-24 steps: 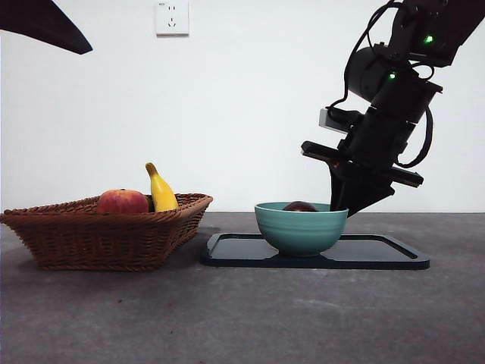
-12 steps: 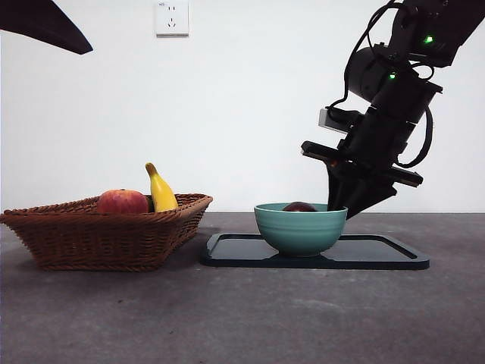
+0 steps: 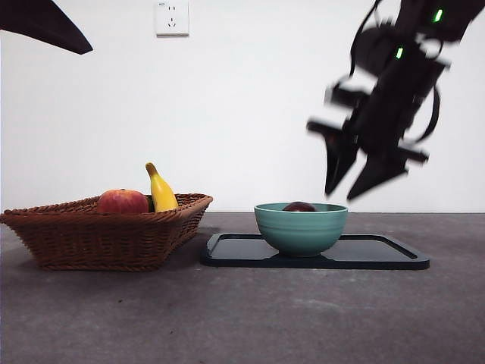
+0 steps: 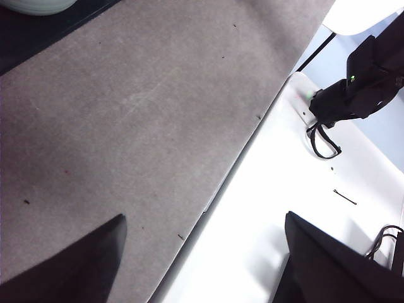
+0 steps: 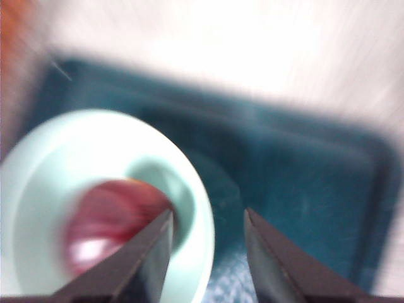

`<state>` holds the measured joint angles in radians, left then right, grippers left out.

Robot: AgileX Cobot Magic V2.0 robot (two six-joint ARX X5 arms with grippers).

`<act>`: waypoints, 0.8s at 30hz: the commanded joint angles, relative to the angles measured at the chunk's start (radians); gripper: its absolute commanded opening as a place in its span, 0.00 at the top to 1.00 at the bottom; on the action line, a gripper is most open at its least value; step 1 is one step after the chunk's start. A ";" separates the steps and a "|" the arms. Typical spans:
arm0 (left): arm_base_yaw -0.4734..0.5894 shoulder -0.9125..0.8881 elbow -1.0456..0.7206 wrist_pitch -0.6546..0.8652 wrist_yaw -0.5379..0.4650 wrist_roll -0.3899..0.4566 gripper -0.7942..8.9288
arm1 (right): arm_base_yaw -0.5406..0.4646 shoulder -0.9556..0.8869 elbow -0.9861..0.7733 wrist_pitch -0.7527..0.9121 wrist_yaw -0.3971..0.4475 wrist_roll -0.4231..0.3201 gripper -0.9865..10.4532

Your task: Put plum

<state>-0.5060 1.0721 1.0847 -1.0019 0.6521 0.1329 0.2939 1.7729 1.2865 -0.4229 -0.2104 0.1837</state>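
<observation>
Plum in the bowl

I see the plum (image 3: 300, 206) lying in the bowl (image 3: 301, 227); my right claw (image 3: 352, 182) hangs above, empty, jaws parted.

The plum (image 3: 300, 206) was a dark maroon, almost black, and lay in a teal-green bowl (image 3: 301, 229) with faint ribbed bands, which stood on a dark blue-black tray (image 3: 379, 254) at the lower centre of the frame. At the lower left a brown woven basket (image 3: 106, 236) held a red-orange fruit (image 3: 122, 202) and a yellow banana (image 3: 161, 189) with a dark tip. The table (image 3: 242, 318) was mottled grey, the wall (image 3: 227, 114) white with a white socket (image 3: 171, 17) at the top, and the right gripper (image 3: 351, 182) at the upper right was black with green lights.
</observation>
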 commanded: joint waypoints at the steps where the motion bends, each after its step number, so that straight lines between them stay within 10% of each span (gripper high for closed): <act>1: -0.006 0.006 0.008 0.010 0.003 0.012 0.50 | 0.002 -0.072 0.025 -0.016 0.002 -0.003 0.75; 24: -0.006 0.006 0.008 0.053 0.003 0.012 0.50 | 0.011 -0.769 -0.081 -0.489 -0.055 -0.114 0.75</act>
<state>-0.5060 1.0721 1.0847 -0.9600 0.6525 0.1333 0.2966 1.0092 1.2118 -0.9104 -0.2615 0.0814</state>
